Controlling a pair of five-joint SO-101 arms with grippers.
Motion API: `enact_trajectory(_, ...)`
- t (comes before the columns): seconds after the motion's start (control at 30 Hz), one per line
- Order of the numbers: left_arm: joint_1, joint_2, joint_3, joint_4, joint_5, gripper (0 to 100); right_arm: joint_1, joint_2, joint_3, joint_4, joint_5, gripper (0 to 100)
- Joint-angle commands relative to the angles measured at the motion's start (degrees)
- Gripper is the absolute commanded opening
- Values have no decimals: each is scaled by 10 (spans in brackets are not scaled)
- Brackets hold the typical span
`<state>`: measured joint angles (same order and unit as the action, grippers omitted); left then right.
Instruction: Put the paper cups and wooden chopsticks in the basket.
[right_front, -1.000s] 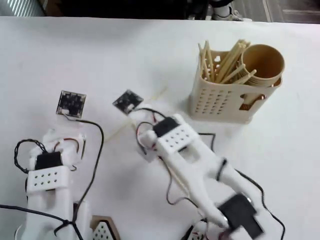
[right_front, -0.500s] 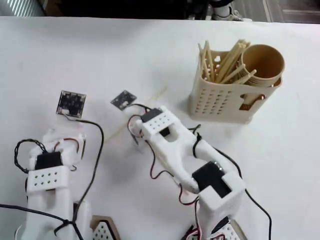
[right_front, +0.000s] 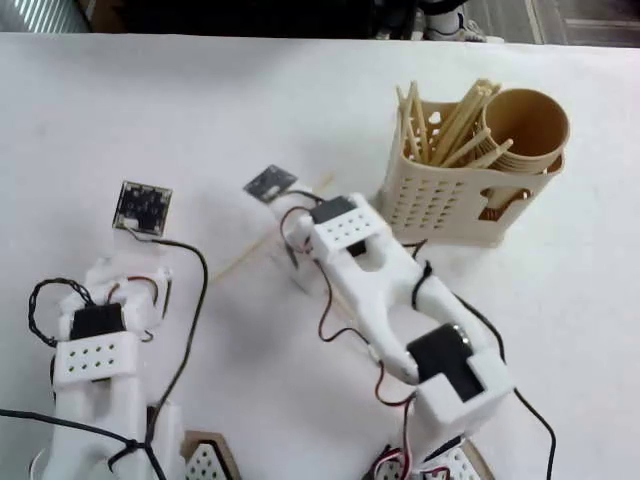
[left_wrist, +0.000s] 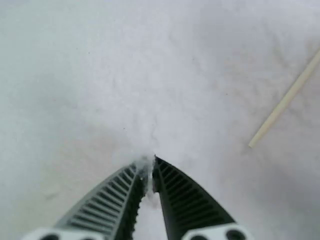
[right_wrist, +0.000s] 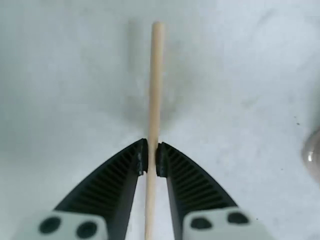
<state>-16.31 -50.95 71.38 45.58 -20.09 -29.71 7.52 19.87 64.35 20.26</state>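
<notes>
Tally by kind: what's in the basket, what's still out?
basket: 1
paper cup stack, in the basket: 1 (cups nested, number not readable)
chopstick bundle, in the basket: 1 (sticks overlap, not countable)
loose chopstick, on the table: 1
loose chopstick, pinched in the right claw: 1
Total: 5

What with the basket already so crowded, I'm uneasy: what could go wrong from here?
1. The right gripper pinches the thin chopstick with its tips alone, so it may swivel or slip out on the way.
2. The basket already holds a cup and many slanting sticks; the new one may jam against them or nudge the basket over.
</notes>
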Motion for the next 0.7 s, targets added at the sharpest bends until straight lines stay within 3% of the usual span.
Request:
enact_trajectory(0.0, -1, -9, -4, -11, 1, 42, 17, -55, -7, 20, 11, 17)
enact_trajectory(0.3, -1, -9, -4, -11, 1, 42, 20, -141, -10, 50, 11, 17)
enact_trajectory(0.67, -1, -9, -4, -11, 1, 42, 28, -375, -52, 67, 8, 17)
